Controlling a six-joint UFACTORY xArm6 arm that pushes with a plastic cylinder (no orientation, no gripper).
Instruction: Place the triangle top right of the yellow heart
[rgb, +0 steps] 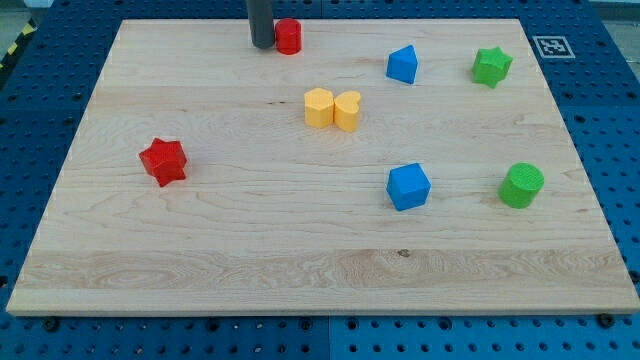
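The blue triangle (402, 64) sits near the view's top, right of centre. The yellow heart (347, 110) lies at the board's middle, below and left of the triangle, touching a yellow block (318, 107) on its left. My tip (262, 45) is at the view's top, left of centre, right beside a red cylinder (288, 36), on the cylinder's left side. The tip is well to the left of the triangle and above-left of the heart.
A red star (163, 161) lies at the left. A blue cube (408, 186) lies right of centre, lower down. A green star (491, 66) is at the top right, a green cylinder (521, 185) at the right. The wooden board (200, 270) ends at blue pegboard.
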